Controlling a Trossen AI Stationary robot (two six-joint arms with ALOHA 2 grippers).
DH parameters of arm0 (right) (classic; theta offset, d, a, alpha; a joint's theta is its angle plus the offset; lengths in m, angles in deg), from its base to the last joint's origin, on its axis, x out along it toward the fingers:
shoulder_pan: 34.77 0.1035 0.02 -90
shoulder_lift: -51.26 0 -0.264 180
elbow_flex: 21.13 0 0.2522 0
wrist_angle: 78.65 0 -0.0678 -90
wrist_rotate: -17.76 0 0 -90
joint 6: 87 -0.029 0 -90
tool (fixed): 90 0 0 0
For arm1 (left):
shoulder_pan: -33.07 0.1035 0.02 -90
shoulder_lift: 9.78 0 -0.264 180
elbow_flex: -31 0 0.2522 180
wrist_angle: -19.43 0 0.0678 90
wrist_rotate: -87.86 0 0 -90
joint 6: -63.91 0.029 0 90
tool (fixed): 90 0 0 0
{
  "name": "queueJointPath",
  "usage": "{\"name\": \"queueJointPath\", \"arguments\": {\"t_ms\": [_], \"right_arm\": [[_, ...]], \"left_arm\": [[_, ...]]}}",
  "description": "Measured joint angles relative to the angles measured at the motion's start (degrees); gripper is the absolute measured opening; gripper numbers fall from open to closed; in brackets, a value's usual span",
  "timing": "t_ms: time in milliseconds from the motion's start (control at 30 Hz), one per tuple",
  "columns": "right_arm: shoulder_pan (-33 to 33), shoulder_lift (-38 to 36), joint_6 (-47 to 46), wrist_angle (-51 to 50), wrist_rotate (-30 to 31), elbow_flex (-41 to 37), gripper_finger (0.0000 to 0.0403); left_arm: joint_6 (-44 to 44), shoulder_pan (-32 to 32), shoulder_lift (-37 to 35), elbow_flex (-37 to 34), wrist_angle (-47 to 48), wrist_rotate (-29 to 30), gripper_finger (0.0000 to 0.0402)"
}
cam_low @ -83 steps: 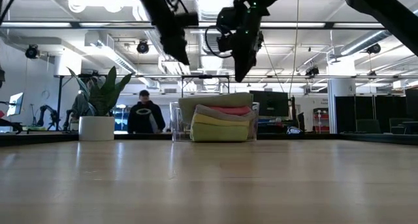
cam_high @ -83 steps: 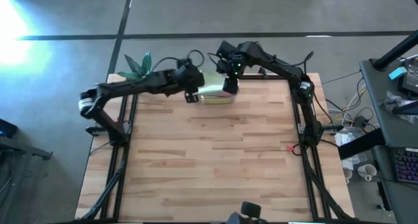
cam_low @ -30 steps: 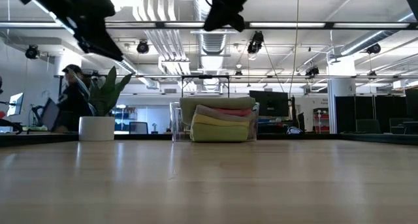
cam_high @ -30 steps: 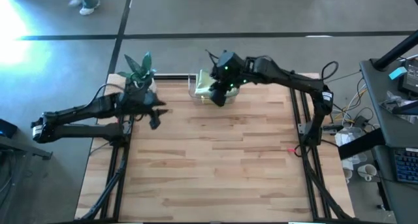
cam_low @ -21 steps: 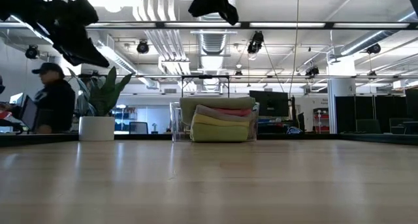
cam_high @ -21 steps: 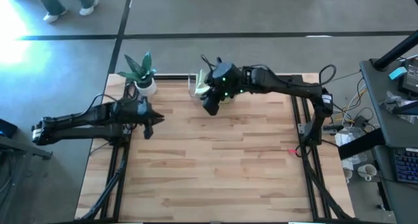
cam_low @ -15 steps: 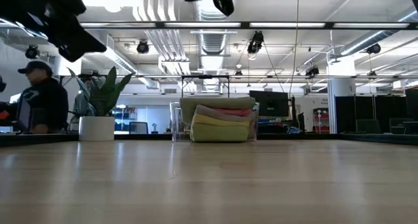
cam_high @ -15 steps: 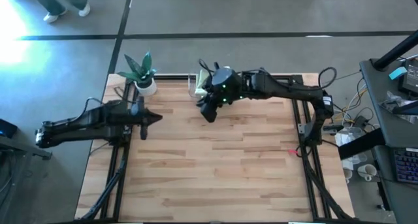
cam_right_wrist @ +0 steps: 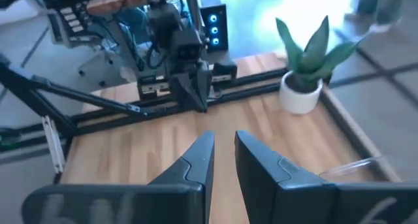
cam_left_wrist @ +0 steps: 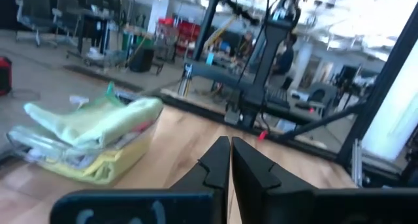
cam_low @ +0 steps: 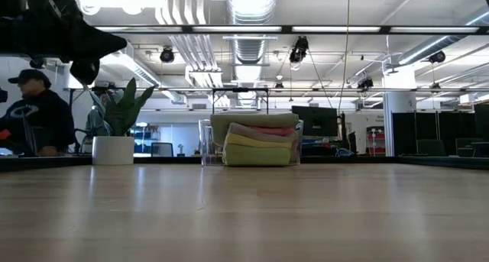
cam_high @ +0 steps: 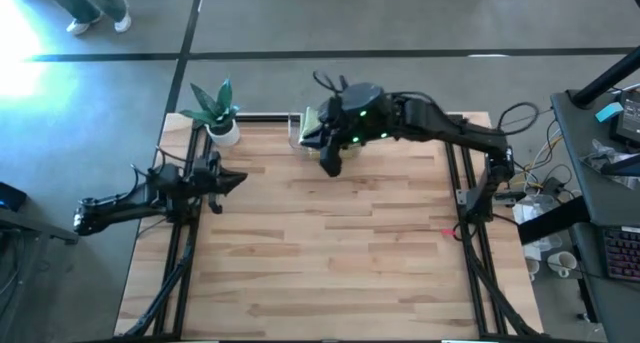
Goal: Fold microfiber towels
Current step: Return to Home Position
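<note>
The folded microfiber towels (cam_low: 256, 143) sit stacked in a clear bin (cam_low: 205, 143) at the far edge of the desk (cam_high: 330, 253), just right of a potted plant (cam_low: 113, 132). In the high view the right arm covers most of the bin, leaving only a pale sliver of it showing. In the low view the stack reads as a soft sage-green layer draped on top, a thin pink strip beneath it and yellowish layers below. The yellow and lime cloths are hard to separate there, and the grey one cannot be made out with any certainty. The left hand (cam_left_wrist: 229, 142) hangs above the desk's left edge, well apart from the bin, with its two dark tapered fingers pressed together. In the low view this arm is only a dark shape cut off at the upper left corner. The right hand (cam_right_wrist: 224, 138) hovers above the desk just in front of the bin, its fingers a narrow gap apart with pale butcher-block planks showing between them. A person (cam_low: 34, 118) stands in the room behind the desk.
</note>
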Motion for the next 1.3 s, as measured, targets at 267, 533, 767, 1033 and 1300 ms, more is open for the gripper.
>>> {"name": "queueJointPath", "arguments": {"t_ms": [267, 533, 767, 1033, 1300], "right_arm": [[-2.7, -6.4, 8.5, -12.1, 0.0, 3.0, 0.0054], [-4.1, -16.8, 8.6, -18.9, 3.8, -3.6, 0.0054], [-2.0, -26.4, 2.7, -8.6, 8.5, -22.9, 0.0054], [0.4, -36.3, -3.9, 12.3, 8.5, -48.3, 0.0054], [4.5, -45.8, -11.7, 30.6, 8.5, -69.4, 0.0054]], "left_arm": [[0.0, 0.0, -1.1, -6.1, -6.3, 2.7, 0.0001], [0.0, 0.0, 2.8, -7.0, -8.8, 5.3, 0.0001], [0.0, 0.0, 4.1, -7.0, -9.8, 5.6, 0.0001], [0.5, 0.0, 4.0, -6.8, -9.8, 5.6, 0.0001], [0.4, 0.0, 4.2, -6.8, -9.7, 5.5, 0.0001]]}}
